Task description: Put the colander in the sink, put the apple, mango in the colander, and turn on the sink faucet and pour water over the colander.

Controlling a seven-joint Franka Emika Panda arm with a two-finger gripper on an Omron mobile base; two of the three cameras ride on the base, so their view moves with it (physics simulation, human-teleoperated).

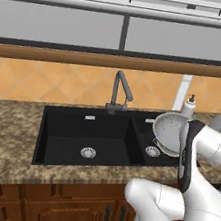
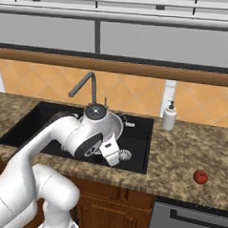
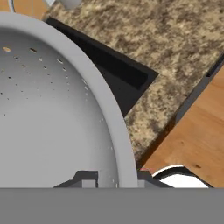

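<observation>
Gripper [image 3: 117, 178] clamped on the rim of the colander [image 1: 170, 132], held tilted above the small basin of the sink [image 1: 85, 136]; step in hand: placing it; next, lower and release, then fetch the apple [image 2: 200, 176] from right of the sink.

Two base views behind the arm, left and right, sharing the sink [image 1: 85, 139], hand view close over colander [image 3: 52, 113]
</observation>
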